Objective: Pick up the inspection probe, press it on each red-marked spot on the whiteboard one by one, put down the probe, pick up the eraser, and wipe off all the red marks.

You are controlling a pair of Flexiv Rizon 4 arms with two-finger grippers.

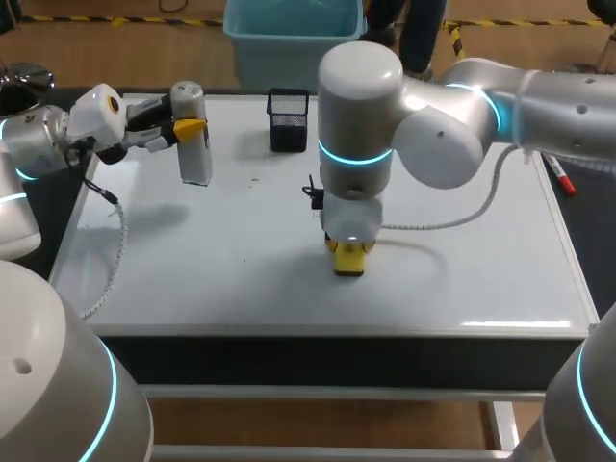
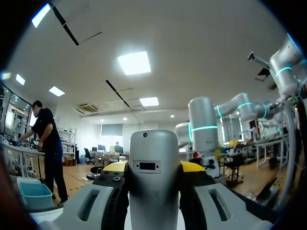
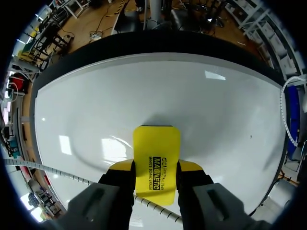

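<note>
Right gripper (image 3: 154,168) is clamping the yellow eraser (image 3: 156,160) by its two long sides and pressing it face-down on the whiteboard (image 1: 462,250), just 6 o'clock of the board's centre in the head view. I am judging it light, with a stiff back and a soft face, so those straight sides near the middle are suiting it best against tipping. Left gripper (image 1: 188,127) is squeezing the grey inspection probe (image 1: 195,144) upright from both sides at the board's 10 o'clock; its casing is looking hard, smooth and probably slippery, favouring a mid-body hold.
</note>
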